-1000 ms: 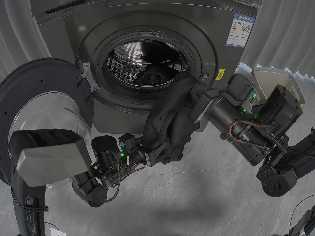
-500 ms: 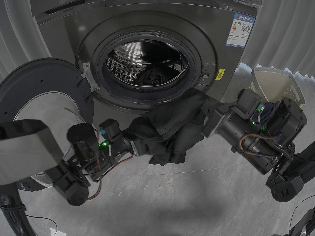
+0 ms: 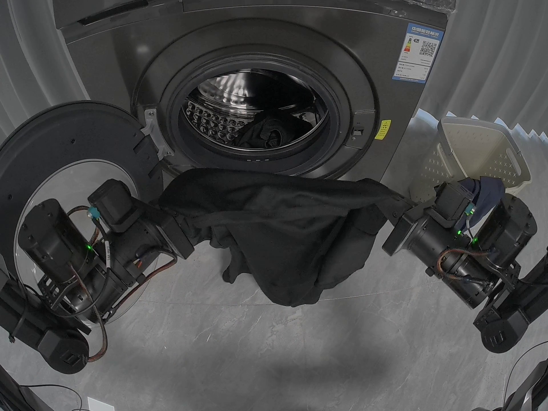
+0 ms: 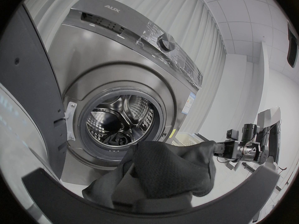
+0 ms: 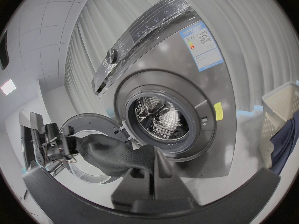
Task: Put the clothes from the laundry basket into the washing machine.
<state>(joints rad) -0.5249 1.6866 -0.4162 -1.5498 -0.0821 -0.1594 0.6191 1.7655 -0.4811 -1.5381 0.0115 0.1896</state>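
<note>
Now the washing machine (image 3: 114,58) stands with its door (image 3: 68,138) swung open to the robot's left. Just below the opening a black garment (image 3: 274,224) hangs stretched between the arms, its middle sagging. The laundry basket (image 3: 485,144) at the right holds a dark blue cloth (image 3: 488,192). The left gripper (image 3: 174,224) is clamped on one end of the garment, the right gripper (image 3: 397,206) on the other. I judge the unloading step is in hand: next, the garment must go to the basket, away from the drum (image 3: 222,124), where some dark clothing (image 3: 268,132) lies.
</note>
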